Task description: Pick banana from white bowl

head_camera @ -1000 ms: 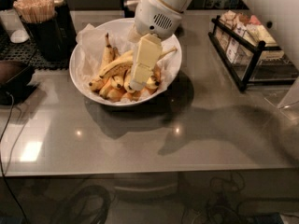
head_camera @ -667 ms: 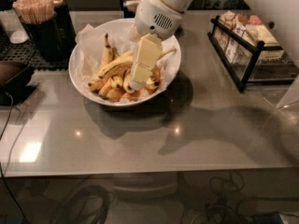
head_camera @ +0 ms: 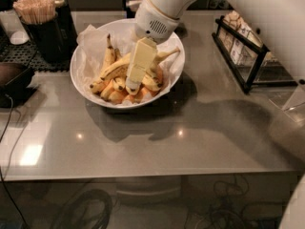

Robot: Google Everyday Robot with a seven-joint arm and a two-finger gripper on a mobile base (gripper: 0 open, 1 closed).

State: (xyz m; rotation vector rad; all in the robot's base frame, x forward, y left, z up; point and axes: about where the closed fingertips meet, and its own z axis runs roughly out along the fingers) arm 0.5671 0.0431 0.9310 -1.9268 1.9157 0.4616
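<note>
The white bowl [head_camera: 81, 82] stands on the grey counter at the back left, lined with crinkled white paper. It holds several spotted yellow bananas [head_camera: 112, 70] and some orange fruit [head_camera: 117, 95]. My gripper [head_camera: 133, 86] reaches down from above into the middle of the bowl, its cream-coloured fingers among the bananas. One fingertip shows in front of the fruit.
A black holder of wooden sticks [head_camera: 39, 23] stands left of the bowl on a black mat. A dark round object [head_camera: 12, 78] sits at the far left. A black wire rack with packets [head_camera: 245, 49] stands at the right. The grey counter [head_camera: 152, 142] stretches toward the front.
</note>
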